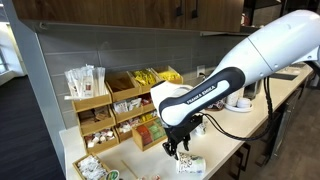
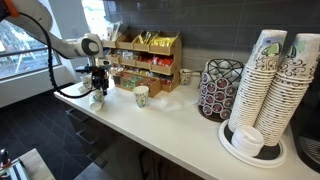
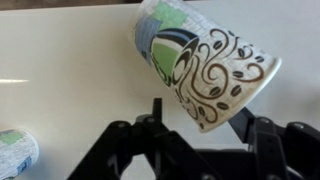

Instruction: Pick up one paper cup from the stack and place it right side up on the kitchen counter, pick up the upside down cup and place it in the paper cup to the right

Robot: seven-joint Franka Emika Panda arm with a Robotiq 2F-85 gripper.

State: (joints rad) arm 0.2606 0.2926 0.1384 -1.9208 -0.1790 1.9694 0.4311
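My gripper (image 3: 200, 115) is partly open and closing over a patterned paper cup (image 3: 205, 65) that lies on its side on the white counter (image 3: 70, 80). The fingers are still apart near the rim. The same cup shows under the gripper in both exterior views (image 1: 190, 163) (image 2: 97, 97), with the gripper above it (image 1: 180, 147) (image 2: 97, 82). A second paper cup (image 2: 141, 96) stands upright on the counter a little way off. Part of it shows at the lower left of the wrist view (image 3: 15, 152). Two tall stacks of paper cups (image 2: 278, 85) stand on a round tray at the counter's other end.
Wooden racks of sachets and tea bags (image 1: 120, 100) (image 2: 148, 55) stand against the back wall behind the gripper. A wire coffee-pod holder (image 2: 220, 88) stands between the racks and the cup stacks. The counter's front edge (image 2: 150, 135) is close to the gripper.
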